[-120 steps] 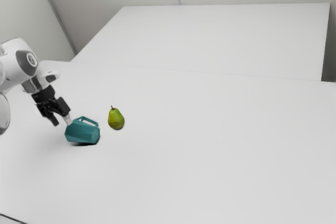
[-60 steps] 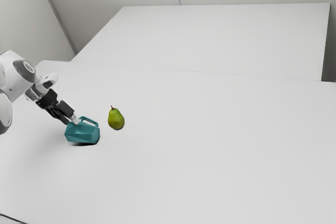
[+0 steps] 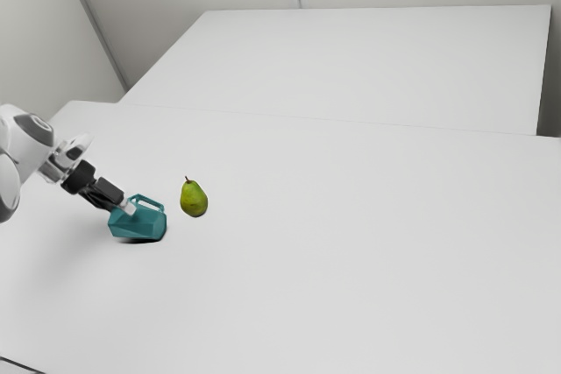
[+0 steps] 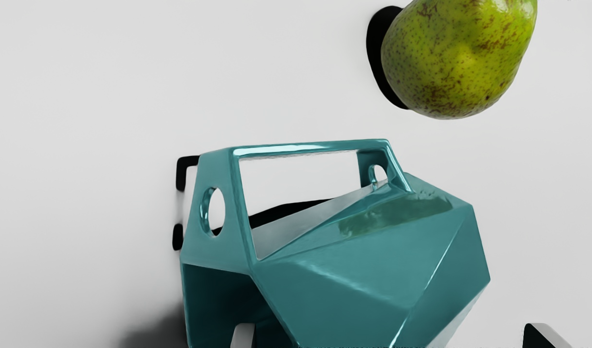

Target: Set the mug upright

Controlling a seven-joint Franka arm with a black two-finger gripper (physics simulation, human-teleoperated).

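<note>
as the wrist view crops pear and mug, tool spread wide

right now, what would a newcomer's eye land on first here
Most likely the teal, sharply faceted mug, lying on its side on the white table with its angular handle on the side nearer the pear. The speckled green pear would come next, standing stem up just apart from the mug. Then the tool, open over the mug, one fingertip at its dark mouth.
</note>
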